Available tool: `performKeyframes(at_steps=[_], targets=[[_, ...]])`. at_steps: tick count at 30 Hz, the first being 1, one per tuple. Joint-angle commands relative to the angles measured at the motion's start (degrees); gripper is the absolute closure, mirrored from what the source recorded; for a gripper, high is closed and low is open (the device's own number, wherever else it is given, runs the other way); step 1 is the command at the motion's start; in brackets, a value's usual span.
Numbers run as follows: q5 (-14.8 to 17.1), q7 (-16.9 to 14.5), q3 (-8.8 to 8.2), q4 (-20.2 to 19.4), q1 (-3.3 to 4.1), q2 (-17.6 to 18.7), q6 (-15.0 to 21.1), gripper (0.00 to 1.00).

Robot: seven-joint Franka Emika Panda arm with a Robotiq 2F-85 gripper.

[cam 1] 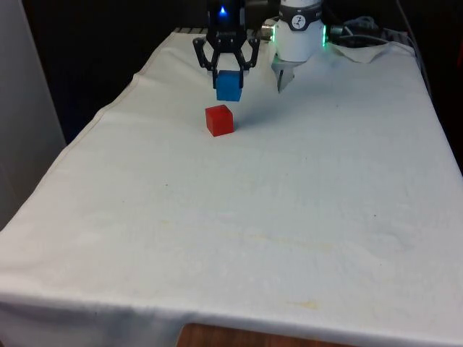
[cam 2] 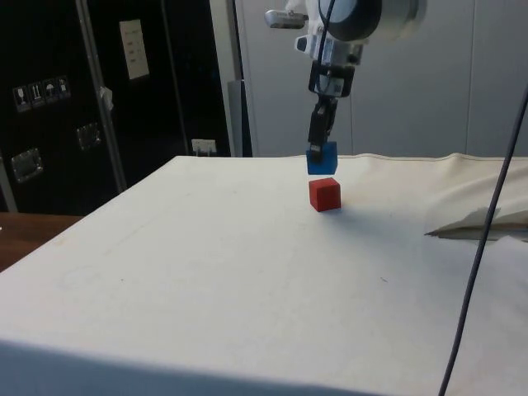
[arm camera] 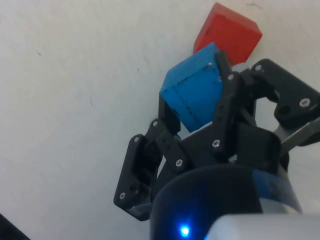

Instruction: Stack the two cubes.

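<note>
The blue cube point(cam 1: 228, 86) is clamped between the fingers of the gripper point(cam 1: 227, 72) and is held clear of the table point(cam 1: 289, 217). In the side view the blue cube point(cam 2: 322, 157) is seen just above the red cube point(cam 2: 324, 195), with a thin gap between them; no contact is made. The red cube point(cam 1: 219, 120) is sat flat on the white cloth, at the far end of the table. In the wrist view the blue cube point(arm camera: 192, 92) is gripped on two opposite faces, with the red cube point(arm camera: 228, 33) partly covered behind it.
</note>
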Motion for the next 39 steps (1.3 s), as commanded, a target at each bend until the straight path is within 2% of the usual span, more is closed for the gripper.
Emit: performKeyframes(at_steps=[1, 2, 3, 4, 12, 13, 14, 18, 21, 22, 23, 29, 31, 32, 33, 34, 36, 37, 39], targets=[[1.49, -0.74, 0.11, -0.34, 0.52, -0.80, 0.69, 0.99], [2.06, -0.74, 0.34, -0.34, 0.52, -0.23, 1.32, 0.99], [0.29, 0.00, 0.06, 0.00, 0.00, 0.29, 0.23, 0.99], [2.06, -0.74, 0.34, -0.34, 0.52, -0.23, 1.32, 0.99], [4.76, -0.29, 1.83, 0.52, 0.29, 3.38, 4.41, 0.99], [2.98, 0.17, 1.26, 0.40, 0.00, 3.78, 3.84, 0.99], [4.93, -0.17, 2.01, 0.74, 0.29, 3.90, 4.70, 0.99], [5.67, 0.92, 2.81, 2.06, 0.00, 6.42, 5.67, 0.99], [5.96, 1.15, 3.04, 2.64, -0.17, 7.79, 5.96, 0.99], [4.58, 1.72, 2.23, 2.81, 0.00, 8.65, 5.73, 0.99], [6.13, 1.15, 3.09, 2.81, -0.23, 8.08, 6.07, 0.99], [5.90, 1.20, 2.86, 3.21, -0.52, 8.59, 5.61, 0.99], [5.16, 1.72, 2.46, 3.21, -0.34, 8.94, 5.67, 0.99], [5.84, 1.26, 2.81, 3.27, -0.57, 8.65, 5.39, 0.99], [5.79, 1.26, 2.81, 3.32, -0.57, 8.71, 5.33, 0.96], [5.73, 1.32, 2.81, 3.44, -0.63, 8.82, 5.21, 0.82], [5.67, 1.32, 2.75, 3.50, -0.69, 8.88, 5.16, 0.63], [5.67, 1.38, 2.75, 3.50, -0.69, 8.88, 5.10, 0.49], [5.67, 1.38, 2.75, 3.55, -0.74, 8.94, 5.04, 0.29]])
